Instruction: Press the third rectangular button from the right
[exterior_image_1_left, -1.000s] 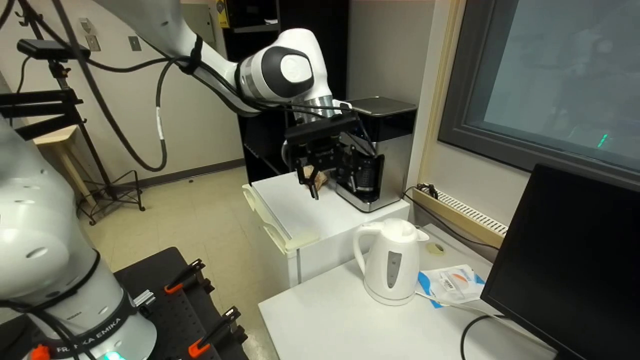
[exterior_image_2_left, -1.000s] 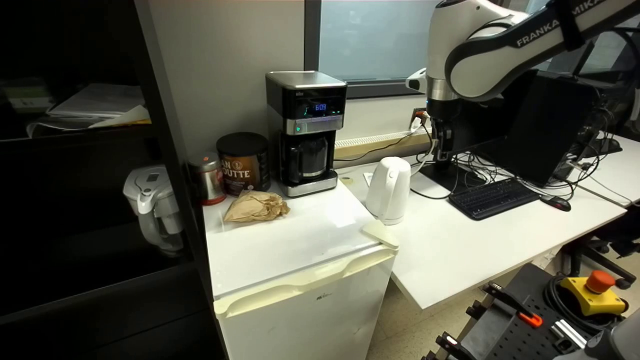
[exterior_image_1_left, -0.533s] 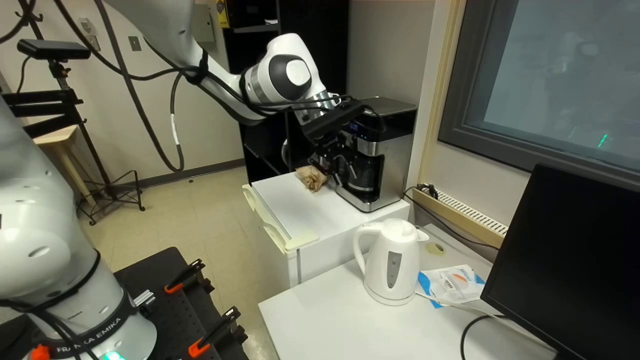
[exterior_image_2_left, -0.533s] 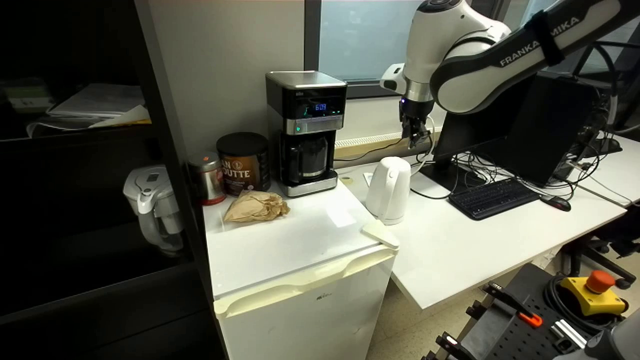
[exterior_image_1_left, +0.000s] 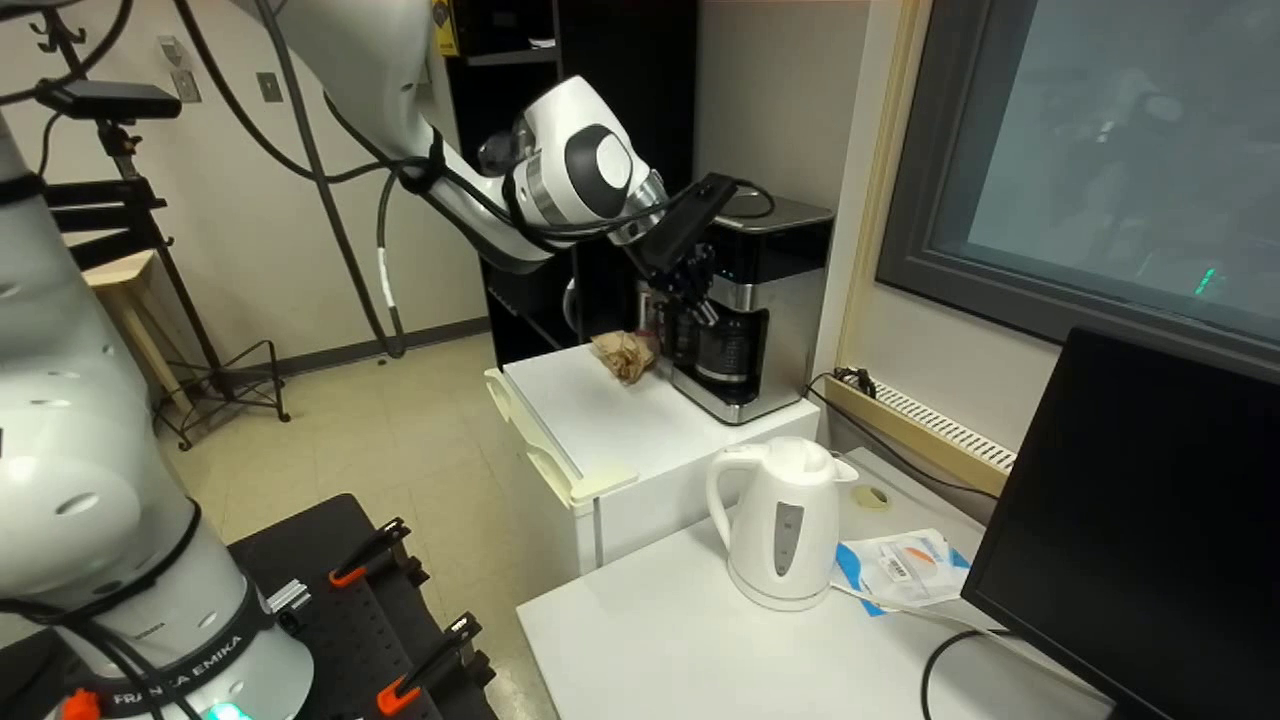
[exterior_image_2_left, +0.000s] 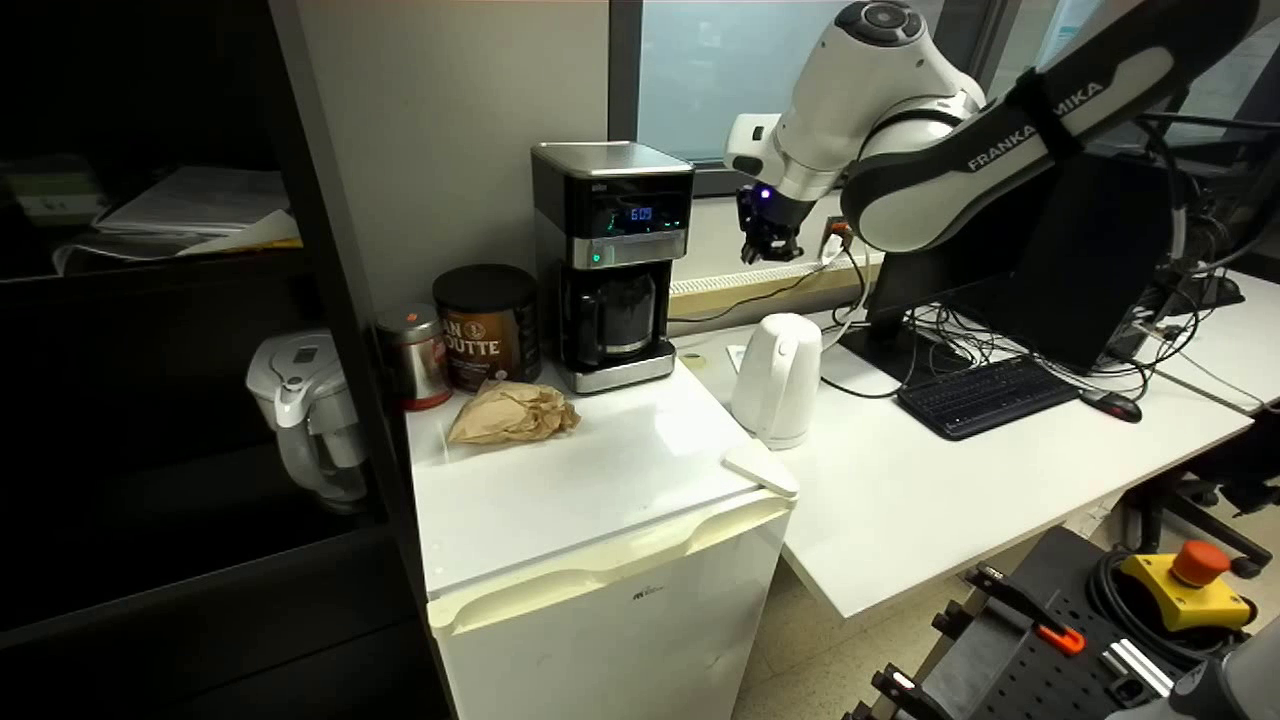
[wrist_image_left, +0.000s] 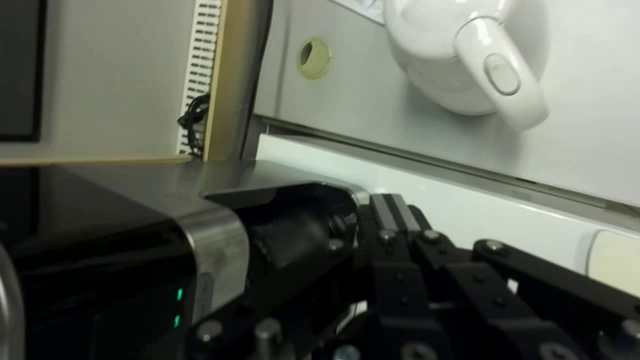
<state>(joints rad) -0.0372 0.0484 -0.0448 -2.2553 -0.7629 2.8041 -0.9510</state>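
A black and silver coffee maker (exterior_image_2_left: 560, 235) stands on the white fridge, its clock display lit. Under the display runs a silver button band (exterior_image_2_left: 640, 248); the single rectangular buttons, the third from the right among them, are too small to tell apart there. The wrist view shows the machine's side and front at left, with one rectangular outline (wrist_image_left: 204, 295) on its silver band (wrist_image_left: 220, 250). My gripper (wrist_image_left: 395, 200) is shut, its pads together with nothing between them. In an exterior view, the tilted gripper (exterior_image_2_left: 770, 250) hangs right of the machine, apart from it, above the kettle.
The white kettle (exterior_image_2_left: 775, 385) stands on the desk beside the fridge (exterior_image_2_left: 560, 510). On the fridge top are a crumpled paper bag (exterior_image_2_left: 510, 412), a coffee tin (exterior_image_2_left: 487, 330) and a metal canister (exterior_image_2_left: 415, 355). A monitor (exterior_image_1_left: 1140, 520) stands on the desk.
My gripper has gone from open to shut. The arm has moved nearer the coffee maker, and the hand has tilted towards its front. The objects have stayed in place.
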